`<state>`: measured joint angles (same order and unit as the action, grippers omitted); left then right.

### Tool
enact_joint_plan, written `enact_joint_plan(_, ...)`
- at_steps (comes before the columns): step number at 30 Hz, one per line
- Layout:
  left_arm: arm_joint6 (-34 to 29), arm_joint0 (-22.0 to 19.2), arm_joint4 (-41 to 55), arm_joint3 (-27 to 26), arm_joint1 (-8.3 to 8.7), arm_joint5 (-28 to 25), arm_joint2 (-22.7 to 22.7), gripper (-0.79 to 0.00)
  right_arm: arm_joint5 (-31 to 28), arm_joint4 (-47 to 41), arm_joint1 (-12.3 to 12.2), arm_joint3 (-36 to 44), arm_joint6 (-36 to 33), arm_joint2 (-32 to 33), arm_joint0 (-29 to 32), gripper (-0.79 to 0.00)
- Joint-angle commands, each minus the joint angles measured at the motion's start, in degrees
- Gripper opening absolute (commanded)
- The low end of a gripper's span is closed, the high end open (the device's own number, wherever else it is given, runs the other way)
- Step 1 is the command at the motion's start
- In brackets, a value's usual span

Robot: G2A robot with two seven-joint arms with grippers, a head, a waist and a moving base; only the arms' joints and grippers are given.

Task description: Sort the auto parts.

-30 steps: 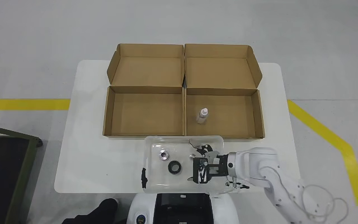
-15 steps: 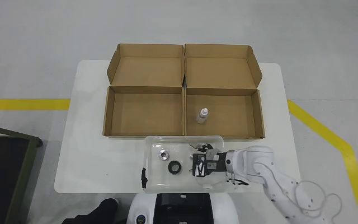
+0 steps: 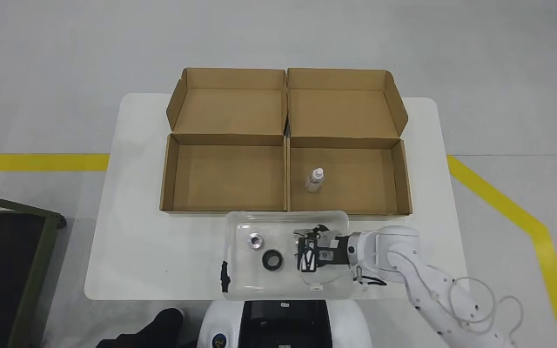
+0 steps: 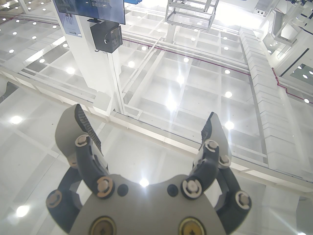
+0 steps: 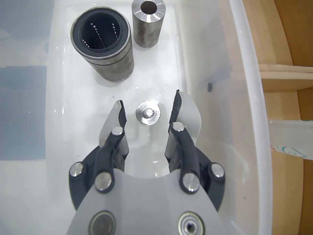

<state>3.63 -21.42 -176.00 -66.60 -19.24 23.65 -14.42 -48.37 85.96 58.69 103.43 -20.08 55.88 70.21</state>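
We are looking at a clear bin [image 3: 233, 223] sitting at the middle of the tabletop's [image 3: 130, 244] near edge, on the robot's side. The right end effector [image 5: 148, 100] is hanging inside the bin at its right end, pointing along the bin toward the robot's left. Its fingers [image 5: 179, 110] are standing spread. A small steel disc [image 5: 148, 113] with a raised centre is showing right between them. Gaps are showing on both sides, so neither finger is touching the disc. We cannot tell whether the fingertips are resting on the bin floor.

Beyond the fingertips, two more parts are standing upright in the bin, just beside each other but apart. One is a wide bearing [image 5: 105, 50] with a black inner ring, and the other is a narrower steel sleeve [image 5: 148, 23] with a bore through it. From the top view, the right end effector [image 3: 306, 255] is sitting near the bearing [image 3: 272, 259], and the sleeve [image 3: 255, 239] is lying closer to the bin's far wall.

Behind the bin, two open boxes are sitting side by side, reaching toward the tabletop's far edge. In the right box [image 3: 383, 178], a small white part [image 3: 313, 180] is lying near the wall shared with the left box [image 3: 224, 178].

The left end effector [image 4: 144, 112] is pointing up at the ceiling with its fingers spread wide.
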Motion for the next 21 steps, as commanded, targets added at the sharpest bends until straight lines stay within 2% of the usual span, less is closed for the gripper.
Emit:
enact_joint_plan(1, 0.0, 0.0, 0.0, 0.0, 0.00, 0.0, 0.0, 0.000, 0.1, 0.2, 0.0, 0.0, 0.0, -0.1, 0.0, -0.523)
enact_joint_plan(5, 0.0, 0.0, 0.0, 0.0, 0.00, 0.0, 0.0, 0.000, 0.3, 0.3, 0.0, -0.2, 0.1, -0.1, -0.2, -0.653)
enact_joint_plan(8, 0.0, 0.0, 0.0, 0.0, 0.00, 0.0, 0.0, 0.000, 0.1, 0.5, 0.0, 0.3, -0.2, -0.3, -0.4, -0.785)
enact_joint_plan(21, 0.0, 0.0, 0.0, 0.0, 0.00, 0.0, 0.0, 0.000, -2.5, -3.2, -0.8, 9.7, -2.4, 2.7, 1.6, -0.785)
